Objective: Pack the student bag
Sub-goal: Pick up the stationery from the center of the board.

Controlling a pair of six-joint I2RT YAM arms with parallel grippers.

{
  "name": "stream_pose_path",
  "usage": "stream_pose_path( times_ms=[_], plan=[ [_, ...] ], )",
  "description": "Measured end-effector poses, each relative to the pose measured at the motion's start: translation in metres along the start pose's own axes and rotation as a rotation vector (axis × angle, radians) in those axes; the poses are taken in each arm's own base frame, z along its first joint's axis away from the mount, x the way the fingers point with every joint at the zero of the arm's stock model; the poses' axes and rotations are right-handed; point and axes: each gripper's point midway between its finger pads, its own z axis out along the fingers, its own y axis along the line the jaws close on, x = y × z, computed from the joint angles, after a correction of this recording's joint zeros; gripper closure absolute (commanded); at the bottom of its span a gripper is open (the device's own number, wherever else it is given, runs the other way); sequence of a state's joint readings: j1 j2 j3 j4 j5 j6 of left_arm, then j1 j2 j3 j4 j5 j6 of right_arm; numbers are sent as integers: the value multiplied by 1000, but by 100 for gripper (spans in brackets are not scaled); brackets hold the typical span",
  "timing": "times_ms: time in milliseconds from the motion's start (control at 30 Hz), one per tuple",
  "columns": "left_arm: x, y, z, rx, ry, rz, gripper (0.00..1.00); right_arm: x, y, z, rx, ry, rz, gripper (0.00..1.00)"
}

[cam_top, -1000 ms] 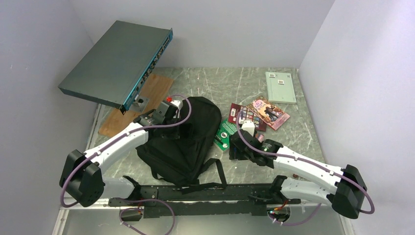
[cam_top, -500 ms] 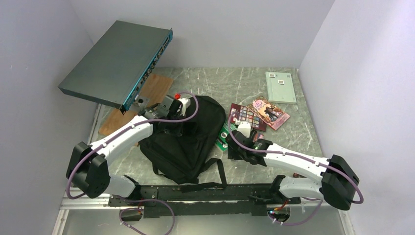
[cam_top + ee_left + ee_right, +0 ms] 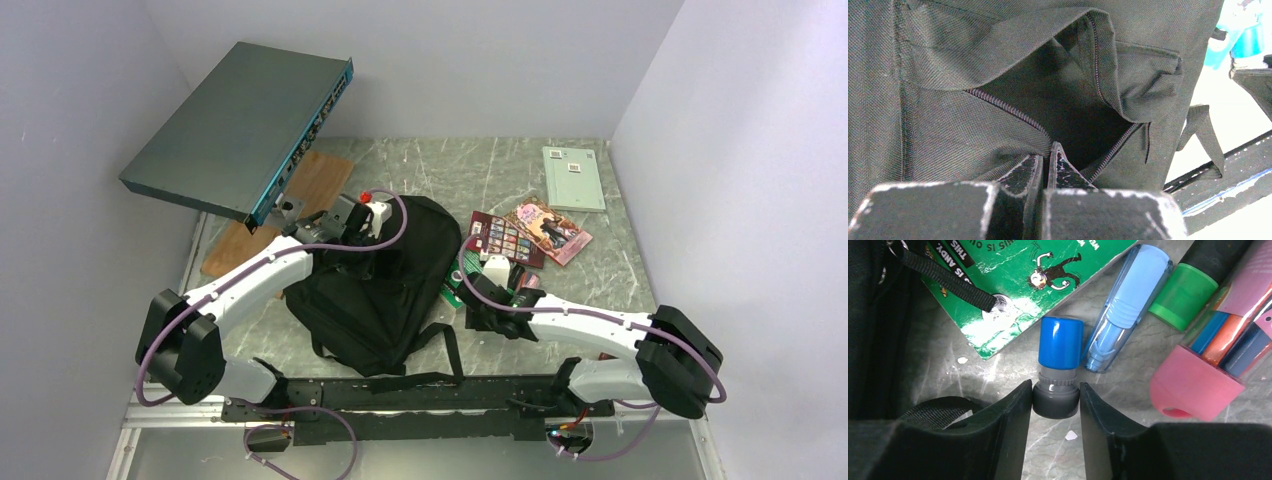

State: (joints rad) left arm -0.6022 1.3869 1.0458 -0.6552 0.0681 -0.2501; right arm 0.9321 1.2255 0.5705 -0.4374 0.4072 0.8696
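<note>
The student bag (image 3: 380, 290) is a black backpack lying at the table's middle left. My left gripper (image 3: 362, 238) is shut on the fabric edge of its zip opening (image 3: 1073, 107); the pinched fingertips (image 3: 1060, 165) hold the mouth open on a dark inside. My right gripper (image 3: 487, 312) is low on the table just right of the bag. Its fingers (image 3: 1015, 412) press both sides of the grey base of a blue-capped stick (image 3: 1060, 347) lying on the table. A bag strap (image 3: 943, 277) crosses a green book (image 3: 1013, 280).
A light blue pen (image 3: 1128, 305), a green marker (image 3: 1188, 287) and a pink pen case (image 3: 1198, 385) lie right of the stick. Two books (image 3: 545, 230) and a pale green book (image 3: 573, 178) lie at the back right. A grey network switch (image 3: 240, 125) leans over a wooden board (image 3: 320, 180).
My left arm has moved right over the bag's top and then held still. My right gripper has slid left and nearer, down onto the blue-capped stick.
</note>
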Motion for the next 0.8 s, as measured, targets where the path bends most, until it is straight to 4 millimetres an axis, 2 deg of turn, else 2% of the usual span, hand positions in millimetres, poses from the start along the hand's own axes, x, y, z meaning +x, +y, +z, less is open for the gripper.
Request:
stream_pose_path(
  times_ms=[133,333,467,700,800],
  plan=[
    [0,-1,0,7,2,1,100,-1,1,1,1,-7,0,74],
    [0,-1,0,7,2,1,100,-1,0,0,11,-25,-18,100],
    [0,-1,0,7,2,1,100,-9,-1,-9,2,-62,-26,100],
    [0,-2,0,10,1,1,100,-48,10,-45,-129,-220,-7,100],
    [0,-2,1,15,0,1,100,-62,20,-54,-192,-276,-33,100]
  ],
)
